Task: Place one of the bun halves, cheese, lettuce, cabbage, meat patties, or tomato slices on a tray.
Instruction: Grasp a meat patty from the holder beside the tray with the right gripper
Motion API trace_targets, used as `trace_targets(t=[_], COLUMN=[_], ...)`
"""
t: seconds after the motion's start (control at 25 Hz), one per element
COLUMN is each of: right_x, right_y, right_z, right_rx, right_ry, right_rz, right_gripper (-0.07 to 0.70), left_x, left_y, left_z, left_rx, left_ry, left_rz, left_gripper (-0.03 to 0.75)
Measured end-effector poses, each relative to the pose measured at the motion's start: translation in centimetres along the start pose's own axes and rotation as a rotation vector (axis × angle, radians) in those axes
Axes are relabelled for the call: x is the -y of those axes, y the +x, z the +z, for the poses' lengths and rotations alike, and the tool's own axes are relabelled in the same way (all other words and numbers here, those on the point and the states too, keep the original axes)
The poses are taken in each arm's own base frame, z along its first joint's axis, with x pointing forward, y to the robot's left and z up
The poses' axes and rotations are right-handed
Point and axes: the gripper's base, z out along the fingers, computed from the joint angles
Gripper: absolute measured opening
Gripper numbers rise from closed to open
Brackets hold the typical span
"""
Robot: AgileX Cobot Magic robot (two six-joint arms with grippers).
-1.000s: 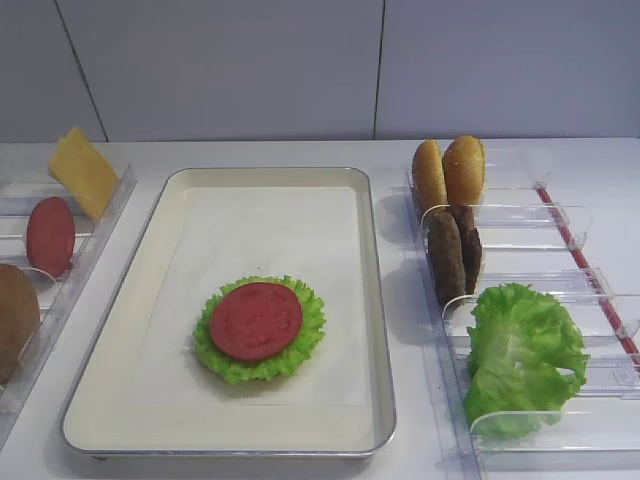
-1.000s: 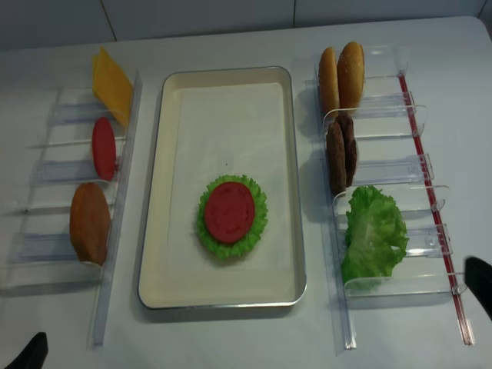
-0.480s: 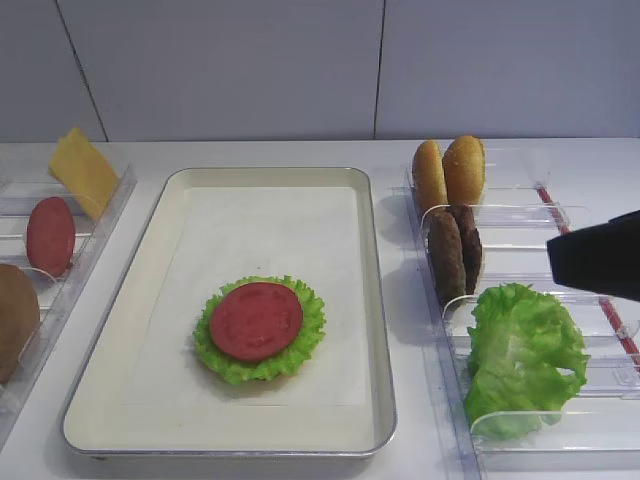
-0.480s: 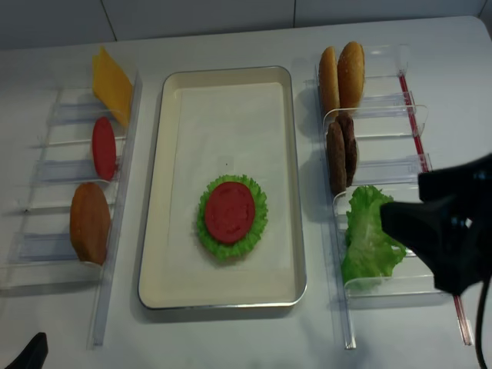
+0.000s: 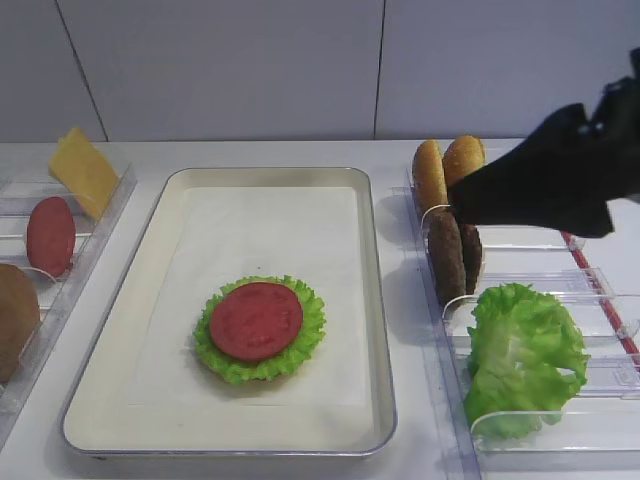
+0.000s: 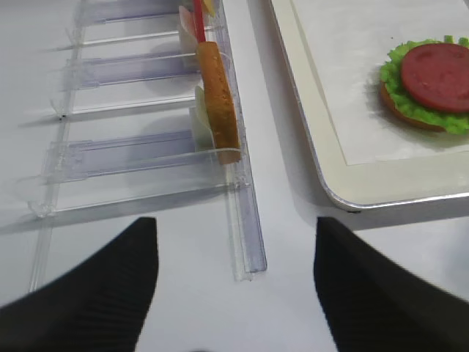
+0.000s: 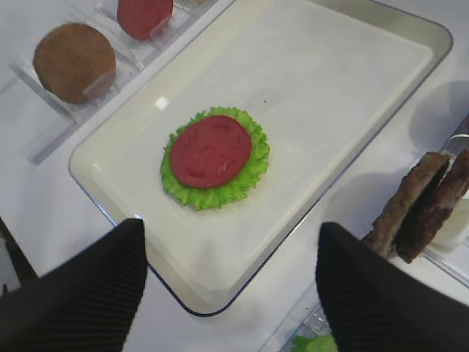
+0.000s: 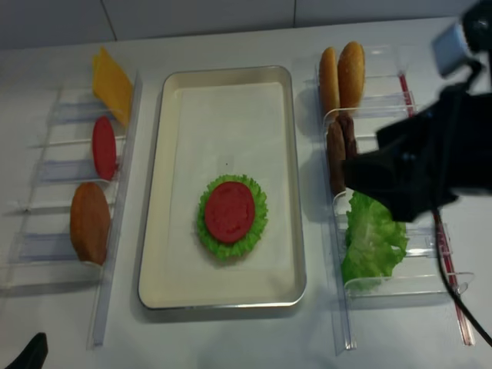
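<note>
Black ribbed fingers [image 7: 95, 290] of the right gripper [image 7: 231, 293] stand spread wide apart with nothing between them, framing the lower corners of the wrist view. Just off the right-hand finger, touching nothing of the gripper, stand the two meat patties [image 7: 419, 207], on edge and leaning together in their slot of the clear rack [image 5: 540, 290]. They lie forward and to the right of the gap between the fingers, so the jaws are not yet centred on them. Their flat faces turn toward the tray [image 8: 171, 84] and away from it, and their long axis runs front to back along the rack; by my reading, a grasp would want the fingers astride the thin dimension, one on each flat face.

From above, the right arm hangs over the rack between the bun halves [image 8: 343, 71] and the lettuce [image 8: 374, 238], hiding part of the patties. This arm is plainly the nearer one: the left gripper [image 6: 234, 282], fingers likewise parted and empty, sits low at the near left corner of the table, beside the left rack with its bun, tomato slice [image 8: 104, 147] and cheese [image 8: 112, 75], well apart from the patties.

On the tray a tomato slice [image 5: 256, 320] already rests on lettuce over a bun, so a patty looks the likely next layer.
</note>
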Motion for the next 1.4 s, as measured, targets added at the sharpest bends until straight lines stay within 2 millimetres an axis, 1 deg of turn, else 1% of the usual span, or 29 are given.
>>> trace_targets(t=[0.08, 0.16, 0.28, 0.4, 0.52, 0.72, 1.0, 1.4], right_x=[0.0, -0.1, 0.3, 1.2, 2.4, 3.6, 4.4, 4.8], right_y=[-0.4, -0.9, -1.6, -2.3, -2.8, -3.2, -2.6, -2.6], right_z=[1.2, 2.5, 4.6, 6.5, 7.9, 9.9, 11.8, 12.6], right_rx=[-0.055, -0.113, -0.203, -0.267, -0.327, -0.377, -0.431, -0.414], right_ry=[0.024, 0.052, 0.120, 0.209, 0.294, 0.343, 0.358, 0.366], right_rz=[-0.027, -0.024, 0.011, 0.072, 0.133, 0.219, 0.275, 0.273], right_gripper=[0.509, 0.509, 0.509, 0.509, 0.509, 0.510, 0.510, 0.510], left_x=[0.0, 0.0, 0.0, 0.0, 0.0, 0.0, 0.0, 0.0], left_y=[0.0, 0.0, 0.0, 0.0, 0.0, 0.0, 0.0, 0.0], left_z=[0.0, 0.0, 0.0, 0.0, 0.0, 0.0, 0.0, 0.0], left_rx=[0.000, 0.000, 0.000, 0.000, 0.000, 0.000, 0.000, 0.000], left_ry=[0.000, 0.000, 0.000, 0.000, 0.000, 0.000, 0.000, 0.000], left_rz=[0.000, 0.000, 0.000, 0.000, 0.000, 0.000, 0.000, 0.000], left_gripper=[0.429, 0.429, 0.429, 0.429, 0.429, 0.429, 0.429, 0.430])
